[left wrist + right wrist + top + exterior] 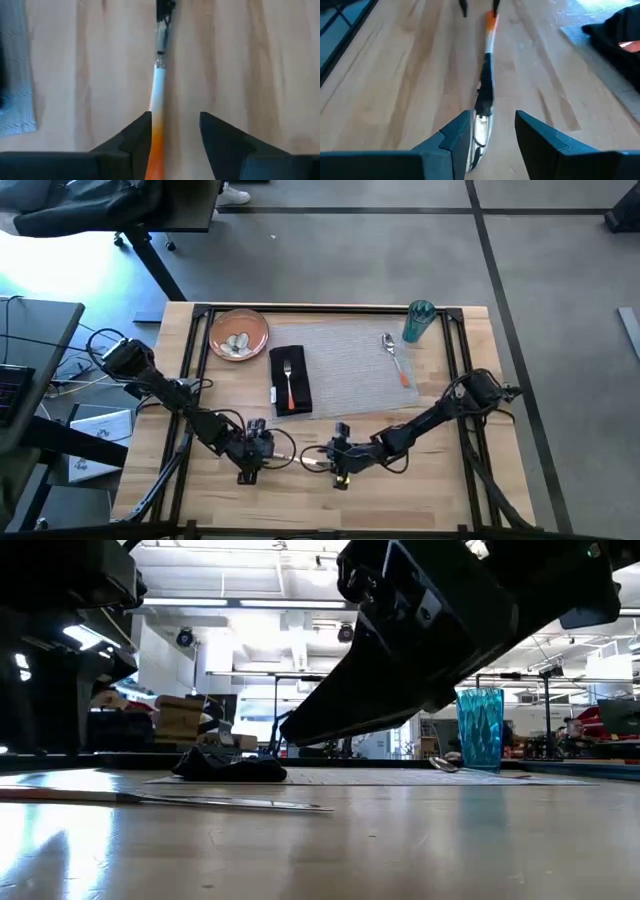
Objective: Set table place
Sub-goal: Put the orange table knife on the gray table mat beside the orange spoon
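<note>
A knife (300,462) with an orange handle lies flat on the table's light wood (400,480) near the front edge, between my two grippers. My left gripper (258,450) is open, its fingers on either side of the handle (159,145). My right gripper (335,457) is open too and straddles the blade (484,107). Farther back lies the grey placemat (350,375) with a spoon (396,357) on it. A black napkin (302,390) carries a fork (289,383). The orange-brown plate (238,333) and the teal cup (418,321) stand at the far edge. My left gripper has the knife's orange handle (156,150) lying close beside one finger (137,137); I cannot tell whether they touch. My right gripper has the blade (481,127) close beside one finger (457,135); whether they touch cannot be told. The knife lies flat on the table.
A black rail frame (330,308) edges the tabletop. The plate holds some pale small things (237,343). Bare wood lies to the right of the right gripper, and a strip separates the grippers from the placemat. Dark arm parts (450,620) fill the top of the low view.
</note>
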You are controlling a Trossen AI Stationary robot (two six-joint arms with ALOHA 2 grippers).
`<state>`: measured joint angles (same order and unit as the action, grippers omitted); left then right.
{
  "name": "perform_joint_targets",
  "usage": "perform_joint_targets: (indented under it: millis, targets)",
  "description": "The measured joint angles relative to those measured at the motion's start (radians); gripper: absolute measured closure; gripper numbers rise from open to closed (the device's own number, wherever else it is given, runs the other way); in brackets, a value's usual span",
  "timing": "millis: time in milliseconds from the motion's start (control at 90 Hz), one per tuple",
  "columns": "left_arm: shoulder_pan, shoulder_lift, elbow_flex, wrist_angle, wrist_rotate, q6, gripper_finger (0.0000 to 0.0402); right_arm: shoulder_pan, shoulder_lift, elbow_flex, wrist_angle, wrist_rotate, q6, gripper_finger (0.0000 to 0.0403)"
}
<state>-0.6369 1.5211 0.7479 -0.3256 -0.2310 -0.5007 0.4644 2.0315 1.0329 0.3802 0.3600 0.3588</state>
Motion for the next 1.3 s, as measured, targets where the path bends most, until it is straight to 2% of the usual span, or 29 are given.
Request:
perform_joint_targets:
  millis: [311,833,1300]
  targets:
    - [-0.002,0.007,0.0,0.01,-0.088,0.061,0.0258,0.02,0.041,0.0,-0.015,-0.028,0.026,0.0293]
    - [0.022,0.008,0.0,0.054,-0.111,0.1,0.0259,0.053,0.037,0.001,-0.114,0.007,0.049,0.039]
    - [0.022,0.008,0.0,0.063,-0.103,0.092,0.0259,0.045,0.027,0.001,-0.033,0.015,0.058,0.0403]
